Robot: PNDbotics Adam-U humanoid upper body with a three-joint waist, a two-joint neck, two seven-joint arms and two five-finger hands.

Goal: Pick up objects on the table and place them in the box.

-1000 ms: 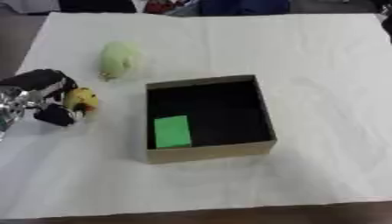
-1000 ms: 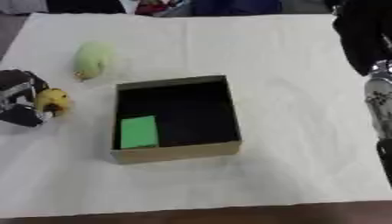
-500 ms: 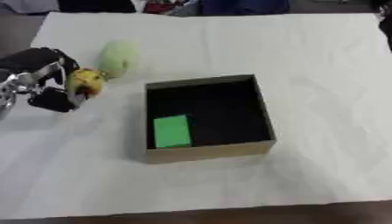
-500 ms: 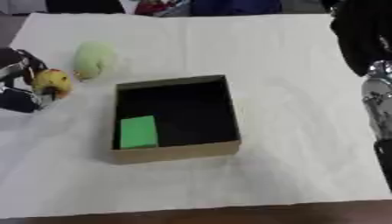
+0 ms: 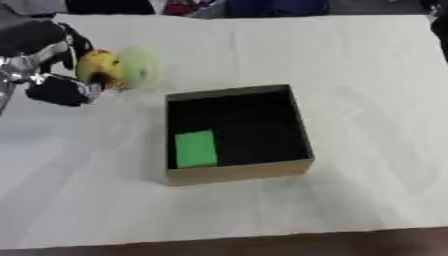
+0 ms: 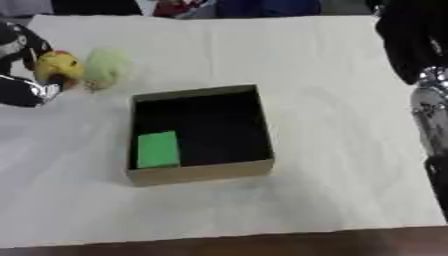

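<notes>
My left hand (image 5: 48,62) is raised above the table at the left, fingers curled round a small yellow toy (image 5: 96,67) with a red spot. Just right of it a pale green round object (image 5: 138,69) lies on the white cloth. The open cardboard box (image 5: 236,172) with a black inside stands in the middle, and a green block (image 5: 195,148) lies flat in its front left part. My right arm (image 6: 418,60) hangs at the right edge in the right eye view; its black hand shows at the top.
A white cloth (image 5: 350,65) covers the table, with bare cloth to the right of and in front of the box. Dark shapes and coloured things line the far edge. The table's brown front edge (image 5: 262,245) shows at the bottom.
My left hand has lifted the yellow toy off the cloth and carried it up and to the right, next to the green object. The right arm has stayed put.
</notes>
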